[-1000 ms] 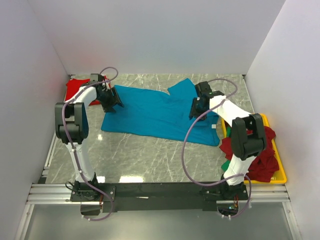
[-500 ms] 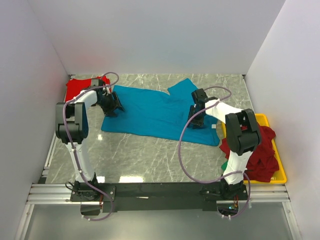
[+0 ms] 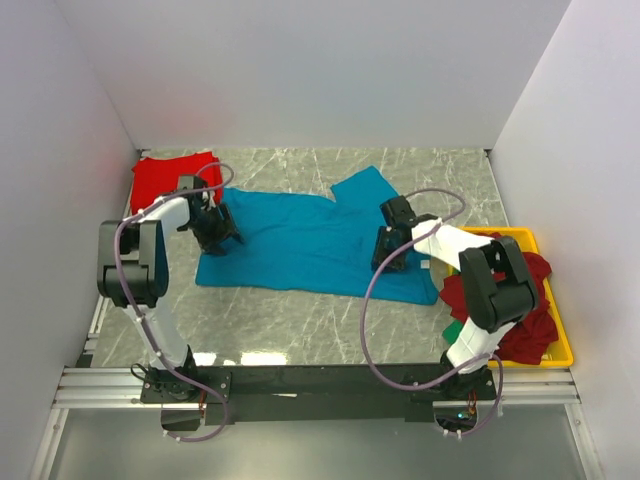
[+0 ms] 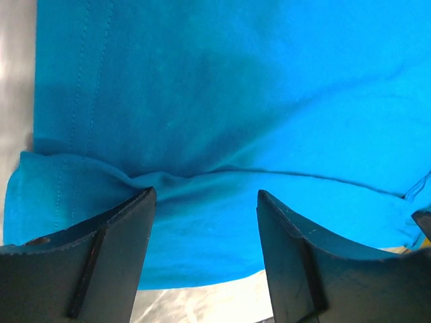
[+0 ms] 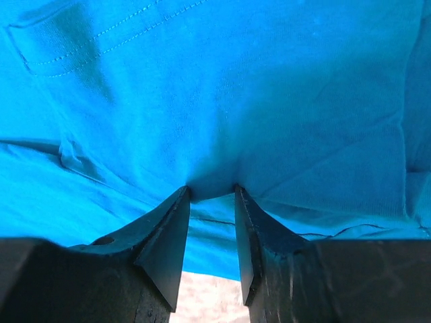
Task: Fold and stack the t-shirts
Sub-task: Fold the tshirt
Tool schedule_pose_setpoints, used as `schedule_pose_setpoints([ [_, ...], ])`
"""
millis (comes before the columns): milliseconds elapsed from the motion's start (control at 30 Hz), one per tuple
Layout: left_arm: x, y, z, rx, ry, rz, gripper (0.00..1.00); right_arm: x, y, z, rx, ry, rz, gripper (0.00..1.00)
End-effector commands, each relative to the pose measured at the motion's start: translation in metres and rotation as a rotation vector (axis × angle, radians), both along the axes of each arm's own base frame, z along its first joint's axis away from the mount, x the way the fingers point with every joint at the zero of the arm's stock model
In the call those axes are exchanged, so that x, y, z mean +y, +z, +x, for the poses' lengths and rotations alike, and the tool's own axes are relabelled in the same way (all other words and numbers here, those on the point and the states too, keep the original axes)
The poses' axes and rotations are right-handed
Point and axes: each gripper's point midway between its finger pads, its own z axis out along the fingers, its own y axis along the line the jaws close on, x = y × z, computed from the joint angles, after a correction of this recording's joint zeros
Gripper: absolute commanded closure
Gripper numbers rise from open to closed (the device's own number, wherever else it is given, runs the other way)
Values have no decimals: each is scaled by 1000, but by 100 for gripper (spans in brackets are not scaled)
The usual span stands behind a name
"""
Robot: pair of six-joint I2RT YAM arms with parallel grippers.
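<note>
Pressing on the teal-blue t-shirt with the right gripper, holding both fingertips slightly apart on the cloth. Pressing near that shirt's right end, just in from its near edge. Pressing down at the same shirt's left end with the left gripper, holding the jaws well apart and straddling a raised crease of fabric without closing on it. Reaching onto the shirt from its near side with both white arms, trailing looped cables above it. Lying spread lengthwise on the marble table, with one sleeve pointing away toward the back wall. Showing a bright red t-shirt lying flat just beyond the teal shirt's far left corner. Showing, just past the teal shirt's right end, a yellow tray holding a heap of dark red shirts, with a bit of green cloth peeking out on the side nearest the teal shirt.
</note>
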Motion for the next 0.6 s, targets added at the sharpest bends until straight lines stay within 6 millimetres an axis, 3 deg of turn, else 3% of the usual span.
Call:
schedule_pose_setpoints([
  [0, 16, -23, -56, 184, 23, 99, 31, -17, -31, -84, 268, -2, -98, 59],
  [400, 22, -2, -93, 182, 39, 134, 29, -18, -23, -138, 313, 1, -94, 59],
  [567, 24, 26, -81, 110, 46, 143, 29, -15, 2, -129, 263, 23, -98, 59],
])
